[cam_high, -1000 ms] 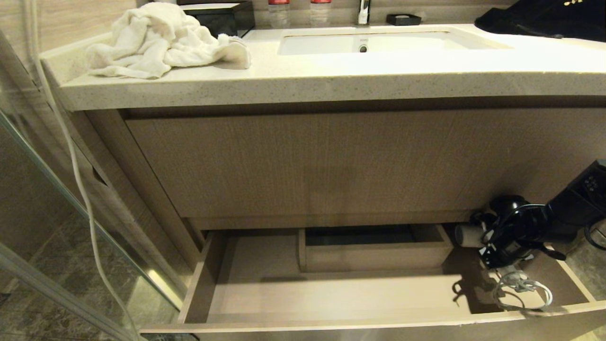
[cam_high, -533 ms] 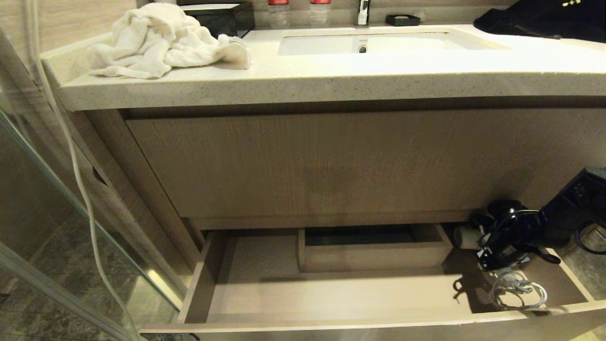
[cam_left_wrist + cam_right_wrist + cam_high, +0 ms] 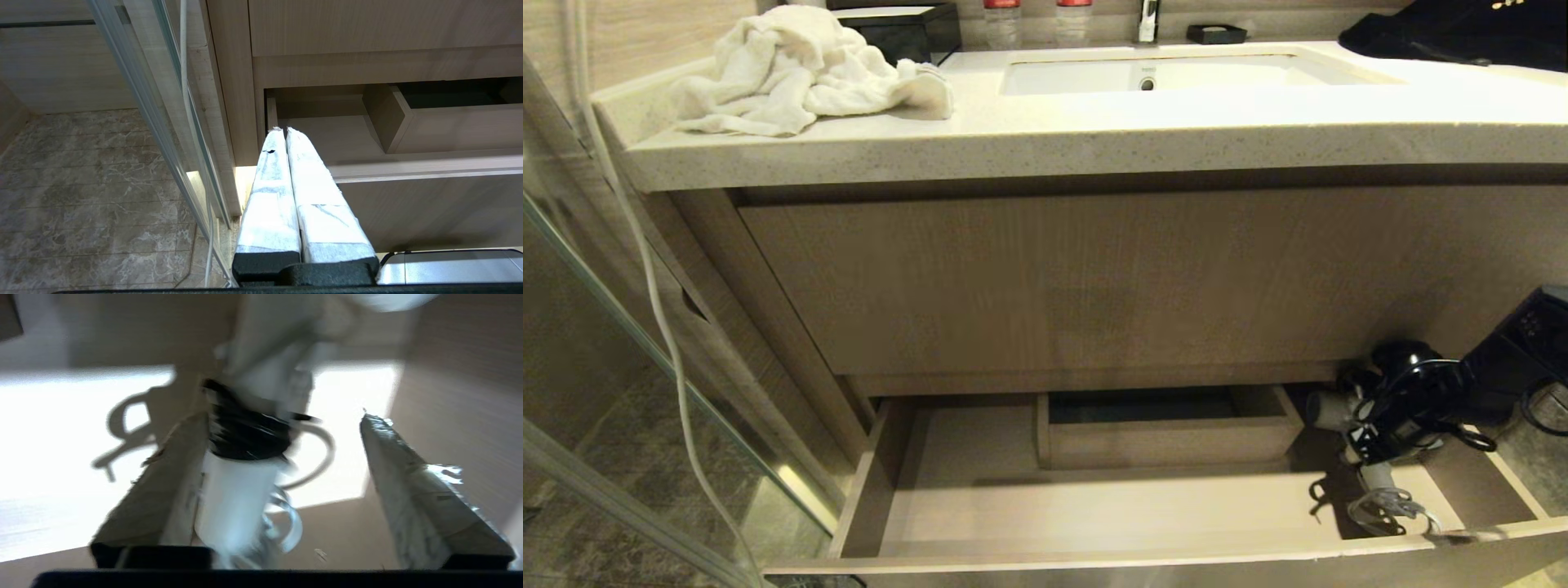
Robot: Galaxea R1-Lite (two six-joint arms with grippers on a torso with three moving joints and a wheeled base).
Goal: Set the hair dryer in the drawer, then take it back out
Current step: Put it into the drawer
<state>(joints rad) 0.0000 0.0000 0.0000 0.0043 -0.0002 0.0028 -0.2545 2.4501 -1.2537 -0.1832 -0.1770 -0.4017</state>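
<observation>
The drawer (image 3: 1094, 559) stands pulled out under the vanity, showing its pale inside. At its right end my right gripper (image 3: 1372, 441) hangs over the hair dryer (image 3: 1327, 408). The white handle points down and the bundled cord (image 3: 1388, 506) lies on the drawer floor. In the right wrist view the right gripper (image 3: 282, 416) is open. The blurred white handle (image 3: 233, 498) and black strap (image 3: 245, 433) sit against one finger (image 3: 163, 490), and the other finger (image 3: 408, 482) stands well clear. My left gripper (image 3: 282, 130) is shut and empty, parked low by the drawer's (image 3: 408, 167) left end.
Inside the drawer stands a small wooden inner box (image 3: 1168, 437). Above it is a taller wood-grain front (image 3: 1094, 278). On the countertop are a white towel (image 3: 800, 69), a sink (image 3: 1168, 73) and a black bag (image 3: 1462, 33). A glass panel and a white cable (image 3: 654, 294) stand at the left.
The right gripper's jaws have spread apart. The hair dryer's handle has slipped lower out of the grip, and the cord bundle has shifted a little left on the drawer floor.
</observation>
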